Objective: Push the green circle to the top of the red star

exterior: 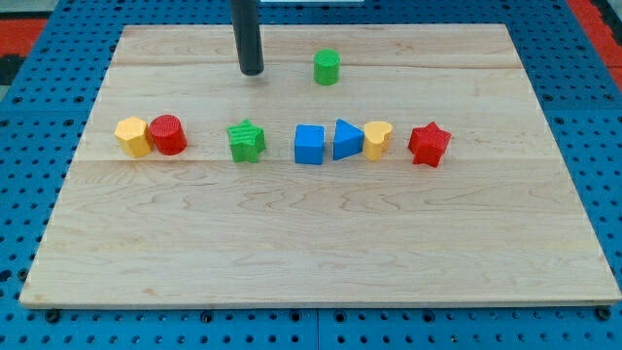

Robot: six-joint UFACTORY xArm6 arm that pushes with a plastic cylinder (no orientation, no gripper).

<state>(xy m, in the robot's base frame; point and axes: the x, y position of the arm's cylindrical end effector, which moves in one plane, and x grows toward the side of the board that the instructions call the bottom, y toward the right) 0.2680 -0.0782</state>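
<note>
The green circle stands near the view's top, a little right of centre. The red star sits at the right end of a row of blocks across the board's middle, below and to the right of the green circle. My tip rests on the board to the left of the green circle, roughly level with it and clearly apart from it. The dark rod rises from the tip out of the view's top.
The row holds, from the view's left: a yellow hexagon, a red circle, a green star, a blue cube, a blue triangle, a yellow heart. The wooden board lies on blue pegboard.
</note>
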